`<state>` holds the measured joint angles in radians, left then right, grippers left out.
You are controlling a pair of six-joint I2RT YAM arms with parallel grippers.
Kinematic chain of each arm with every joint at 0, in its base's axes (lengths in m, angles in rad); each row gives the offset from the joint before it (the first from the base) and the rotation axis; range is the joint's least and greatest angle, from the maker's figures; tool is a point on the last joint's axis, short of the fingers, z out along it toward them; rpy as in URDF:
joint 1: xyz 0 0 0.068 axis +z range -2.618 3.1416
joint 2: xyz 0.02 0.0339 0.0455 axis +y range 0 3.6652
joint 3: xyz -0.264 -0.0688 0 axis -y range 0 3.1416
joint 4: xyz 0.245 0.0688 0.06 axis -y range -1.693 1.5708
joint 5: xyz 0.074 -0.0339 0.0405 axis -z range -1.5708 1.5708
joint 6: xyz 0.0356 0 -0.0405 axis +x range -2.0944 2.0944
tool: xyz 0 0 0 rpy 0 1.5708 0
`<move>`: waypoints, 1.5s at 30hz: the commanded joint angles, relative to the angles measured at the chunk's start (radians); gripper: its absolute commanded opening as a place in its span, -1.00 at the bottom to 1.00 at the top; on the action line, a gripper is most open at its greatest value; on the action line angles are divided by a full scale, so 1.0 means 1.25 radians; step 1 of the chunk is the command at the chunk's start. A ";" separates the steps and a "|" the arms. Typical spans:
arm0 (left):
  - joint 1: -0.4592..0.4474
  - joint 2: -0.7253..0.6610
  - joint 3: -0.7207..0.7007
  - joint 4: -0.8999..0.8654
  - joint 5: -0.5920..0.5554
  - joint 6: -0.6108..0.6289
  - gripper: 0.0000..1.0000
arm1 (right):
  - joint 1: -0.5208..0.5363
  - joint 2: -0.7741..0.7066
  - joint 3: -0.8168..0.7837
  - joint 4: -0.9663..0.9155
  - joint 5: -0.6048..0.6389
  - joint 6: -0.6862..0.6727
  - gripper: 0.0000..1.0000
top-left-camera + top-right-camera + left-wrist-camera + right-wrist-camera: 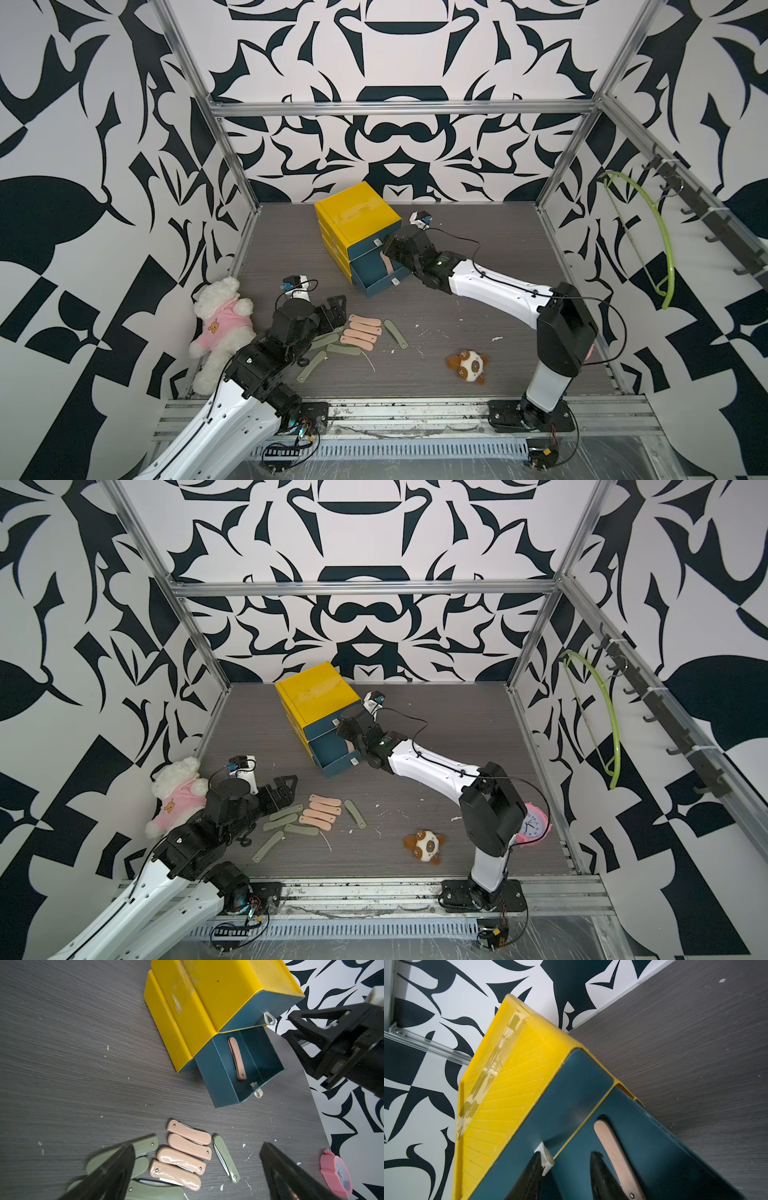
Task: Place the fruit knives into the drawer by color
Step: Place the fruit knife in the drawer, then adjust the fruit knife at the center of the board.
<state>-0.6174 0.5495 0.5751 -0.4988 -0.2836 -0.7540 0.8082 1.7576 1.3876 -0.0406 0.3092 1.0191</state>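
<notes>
Drawer (215, 1082) stands pulled out of the yellow cabinet (357, 216); you see one pink knife (235, 1057) lying inside, right jaws parted and empty above it. Left jaws gape, empty, over pink knives (182, 1159) and green knives (226, 1159) on the worktop (62, 1043).

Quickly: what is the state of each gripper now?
Left gripper: open, holding nothing.
Right gripper: open, holding nothing; the peach knife lies free in the drawer.
</notes>
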 commanded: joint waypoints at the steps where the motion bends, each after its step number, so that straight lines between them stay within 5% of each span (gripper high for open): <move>1: -0.003 0.004 0.014 -0.011 0.017 0.023 0.98 | 0.000 -0.089 -0.011 0.033 -0.033 -0.033 -0.19; 17: -0.041 0.224 0.067 -0.007 0.105 0.088 0.99 | 0.000 -0.356 -0.230 -0.072 -0.139 -0.214 -0.14; 24: -0.141 0.329 0.038 -0.009 0.044 0.063 0.95 | -0.002 -0.446 -0.342 -0.095 -0.119 -0.230 -0.12; 45: -0.146 0.513 -0.025 0.120 0.102 0.033 0.82 | -0.002 -0.558 -0.463 -0.084 -0.066 -0.207 -0.10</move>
<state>-0.7982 1.1690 0.5297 -0.3500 -0.1501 -0.7086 0.8082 1.0901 0.8127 -0.1677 0.1982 0.7567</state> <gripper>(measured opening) 0.906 0.453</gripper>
